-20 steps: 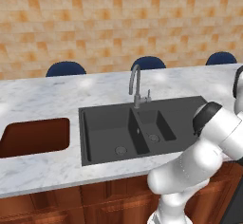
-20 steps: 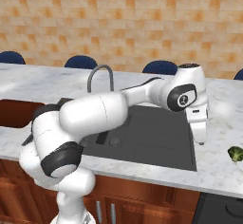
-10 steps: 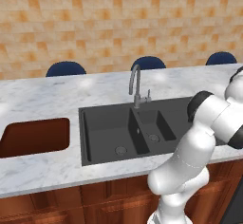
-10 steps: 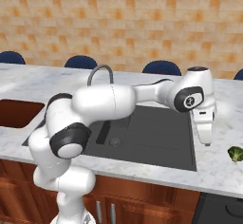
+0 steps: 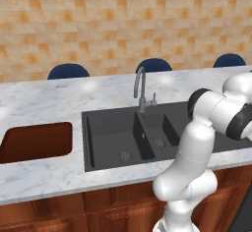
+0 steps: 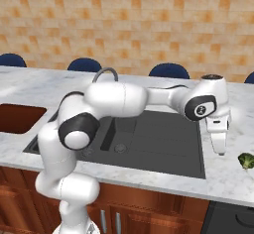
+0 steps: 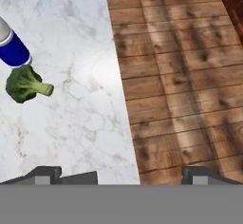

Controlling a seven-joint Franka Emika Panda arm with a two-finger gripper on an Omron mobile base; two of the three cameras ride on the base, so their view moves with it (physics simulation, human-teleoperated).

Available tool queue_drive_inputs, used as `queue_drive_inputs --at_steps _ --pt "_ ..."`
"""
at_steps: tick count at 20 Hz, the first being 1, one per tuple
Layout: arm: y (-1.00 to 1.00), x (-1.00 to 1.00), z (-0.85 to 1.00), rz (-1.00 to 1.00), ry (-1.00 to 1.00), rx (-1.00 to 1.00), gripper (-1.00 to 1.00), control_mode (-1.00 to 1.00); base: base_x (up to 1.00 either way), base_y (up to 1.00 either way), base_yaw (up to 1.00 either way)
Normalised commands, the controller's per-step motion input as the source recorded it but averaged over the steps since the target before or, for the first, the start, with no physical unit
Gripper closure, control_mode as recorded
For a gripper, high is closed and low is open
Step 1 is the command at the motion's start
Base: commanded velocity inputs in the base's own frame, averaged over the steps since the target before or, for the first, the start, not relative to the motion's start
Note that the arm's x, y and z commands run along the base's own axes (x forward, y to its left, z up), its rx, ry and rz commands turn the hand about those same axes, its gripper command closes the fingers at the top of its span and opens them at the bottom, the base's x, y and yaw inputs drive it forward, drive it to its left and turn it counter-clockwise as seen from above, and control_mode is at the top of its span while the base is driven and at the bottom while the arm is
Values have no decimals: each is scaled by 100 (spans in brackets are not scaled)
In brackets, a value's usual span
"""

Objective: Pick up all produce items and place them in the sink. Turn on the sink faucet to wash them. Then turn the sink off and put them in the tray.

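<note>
Broccoli (image 6: pixel 245 160) sits on the desk (image 6: pixel 223 178), right of the sink (image 6: pixel 163 144). Arm has swung right toward it, fingers (image 6: pixel 220 147) spread wide and empty, so the pickup looks next.

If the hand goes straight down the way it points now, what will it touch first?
Probably the marble counter near its front edge, not the broccoli, which lies off to one side. The hand is open; depth is unclear.

A glossy white robot arm (image 6: pixel 116 99) built of rounded, tube-like links, with dark charcoal bands at its joints; one dark round joint cap bears a small pale mark. Its white tool (image 6: pixel 219 141) tapers to slim fingers with small dark tips (image 7: pixel 45 173).
</note>
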Motion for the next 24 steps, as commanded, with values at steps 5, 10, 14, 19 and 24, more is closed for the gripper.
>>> queue_drive_inputs --at_steps 5,10,14,19,24 --pt "-22 16 -4 0 0 0 -100 -100 0 0 0" --pt "-19 23 -4 0 0 0 -100 -100 0 0 0" --pt "-17 21 -12 0 0 0 -100 -100 0 0 0" --pt "-20 24 -15 0 0 0 -100 -100 0 0 0" --pt "-13 17 -18 0 0 0 -100 -100 0 0 0"
